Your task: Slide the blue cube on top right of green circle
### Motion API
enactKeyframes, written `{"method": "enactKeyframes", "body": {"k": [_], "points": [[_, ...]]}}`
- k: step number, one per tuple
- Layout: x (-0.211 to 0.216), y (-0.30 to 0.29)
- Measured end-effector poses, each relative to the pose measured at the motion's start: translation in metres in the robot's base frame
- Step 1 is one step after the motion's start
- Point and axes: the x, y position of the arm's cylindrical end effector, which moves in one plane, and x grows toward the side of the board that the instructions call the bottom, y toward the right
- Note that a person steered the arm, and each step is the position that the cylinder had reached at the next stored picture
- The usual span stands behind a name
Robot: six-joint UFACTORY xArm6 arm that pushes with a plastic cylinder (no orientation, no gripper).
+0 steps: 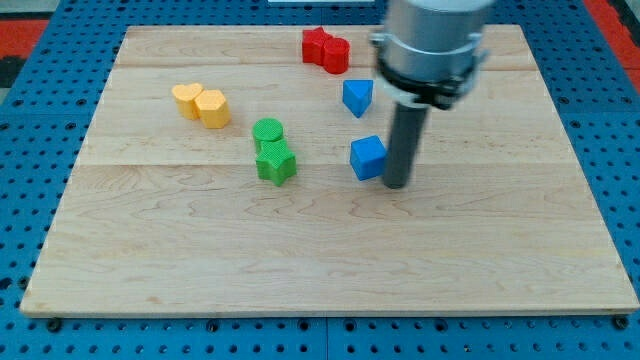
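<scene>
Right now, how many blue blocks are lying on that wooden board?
2. The blue cube sits right of centre, with my tip at its right side. The other blue block lies just above it. The arm could hide more behind it.

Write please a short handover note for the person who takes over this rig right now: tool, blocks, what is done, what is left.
Tool: my tip is on the board, right beside the blue cube, on its right.
Blocks: the green circle lies to the view's left of the cube, touching a green star-like block below it. A second blue block lies above the cube.
Done: tip is positioned at the cube.
Left: slide the cube left and up to the circle's top right.
</scene>
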Motion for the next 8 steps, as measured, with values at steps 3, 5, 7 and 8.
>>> {"method": "enactKeyframes", "body": {"k": [3, 5, 7, 8], "points": [[-0.068, -0.009], [-0.086, -0.038], [-0.085, -0.034], [-0.085, -0.024]]}}
